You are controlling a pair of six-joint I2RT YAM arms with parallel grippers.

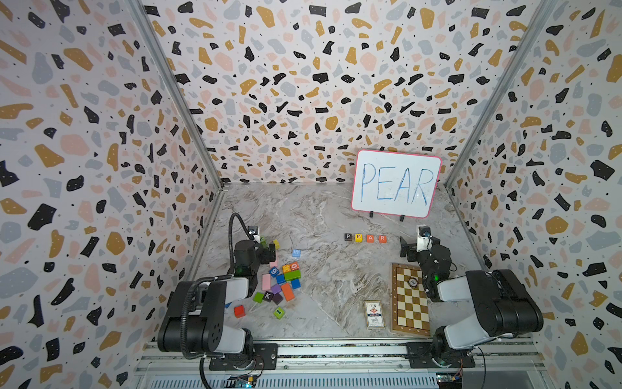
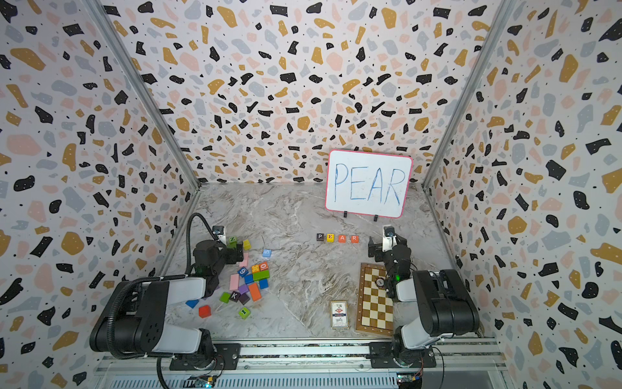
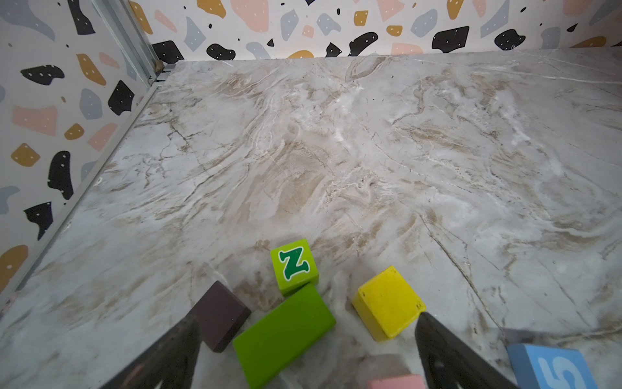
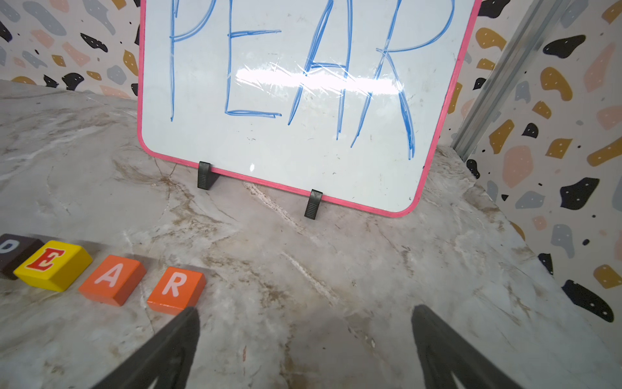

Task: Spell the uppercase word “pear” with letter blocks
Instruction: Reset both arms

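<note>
On the left side of the marble table [image 1: 313, 208], my left gripper [image 3: 306, 318] hangs with its jaws spread wide and nothing between them, low over a few loose blocks. In the left wrist view a dark brown block [image 3: 220, 315] lies by one fingertip and a plain yellow block [image 3: 387, 303] by the other. Between them lie a long green block [image 3: 284, 336] and, touching its far end, a green Z block [image 3: 294, 266]; a blue 5 block [image 3: 552, 367] sits off at the edge. Nearer my base in both top views is a jumble of coloured blocks, a K block [image 1: 268, 295] and an I block [image 1: 279, 312] among them. Toward the right, in front of the whiteboard [image 1: 397, 183] with PEAR written on it, the letter blocks stand in one straight row: the P block [image 1: 348, 237], the E block [image 1: 358, 237], the A block [image 1: 370, 238] and the R block [image 1: 382, 238], close together and reading PEAR. Just right of the R block, apart from it, my right gripper [image 4: 304, 310] is open and empty above bare table. Nearer my right base lie a card box [image 1: 374, 314] and a chessboard [image 1: 410, 303].
</note>
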